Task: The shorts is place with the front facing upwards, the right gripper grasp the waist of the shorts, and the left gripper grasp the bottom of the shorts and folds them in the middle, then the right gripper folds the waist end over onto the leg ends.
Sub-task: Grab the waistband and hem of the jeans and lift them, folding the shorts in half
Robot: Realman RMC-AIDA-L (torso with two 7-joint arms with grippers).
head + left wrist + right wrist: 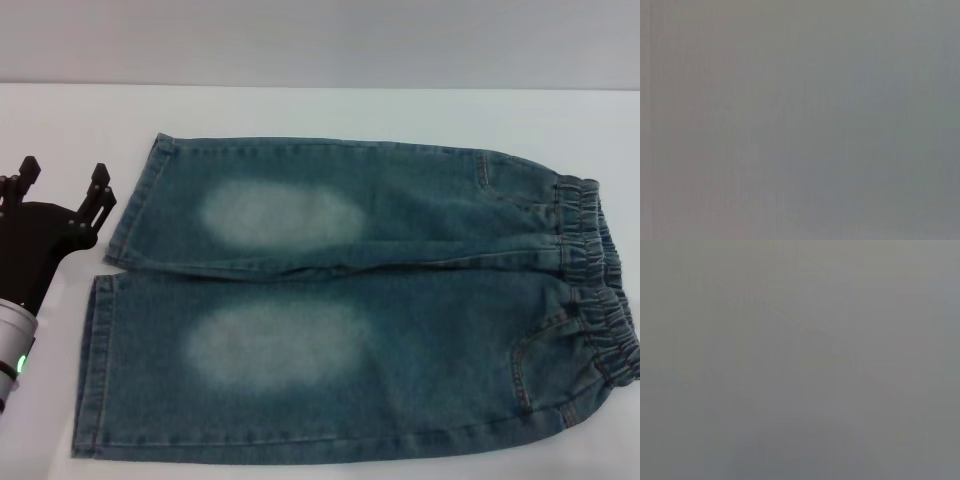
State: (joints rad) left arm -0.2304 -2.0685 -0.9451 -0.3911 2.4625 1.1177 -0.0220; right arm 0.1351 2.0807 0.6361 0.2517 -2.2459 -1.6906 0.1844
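Note:
Blue denim shorts (400, 300) lie flat on the white table (330, 110) in the head view, with a pale oval patch on each leg. Their puckered waist (595, 290) is at the right. The straight leg hems, the bottom of the shorts (95, 370), are at the left. My left gripper (62, 175) hovers just left of the far leg's hem, fingers spread open, holding nothing and not touching the denim. The right gripper is out of view. Both wrist views show only plain grey.
A grey wall (320, 40) runs behind the table's far edge. Bare white table surrounds the shorts on the far side and at the left.

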